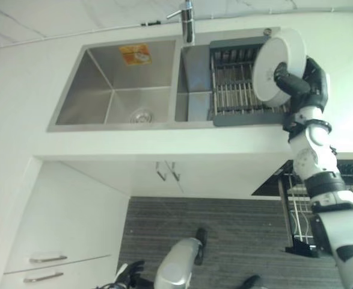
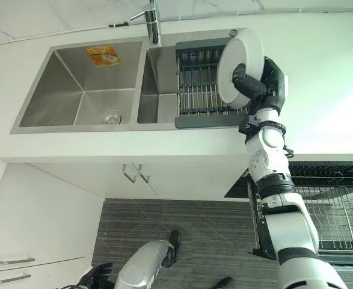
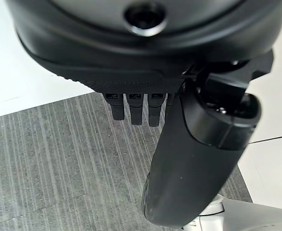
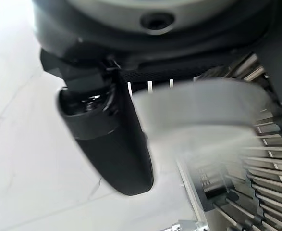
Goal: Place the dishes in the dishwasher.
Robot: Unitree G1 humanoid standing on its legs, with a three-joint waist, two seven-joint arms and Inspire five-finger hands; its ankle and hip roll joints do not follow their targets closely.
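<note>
One white plate (image 2: 239, 65) pinched in right robot hand (image 2: 261, 83) over sink rack (image 2: 197, 90); left robot hand (image 3: 145, 103) relaxed, empty.

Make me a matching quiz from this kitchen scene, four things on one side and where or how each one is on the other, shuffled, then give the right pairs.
Things:
1. plate
2. faucet
3. drying rack
4. left hand

Places or states:
A. sitting in the right sink basin
B. hanging low near the floor
C. held in the right hand, above the rack
D. standing behind the divider between the two basins

Pairs: 1-C, 2-D, 3-A, 4-B
</note>
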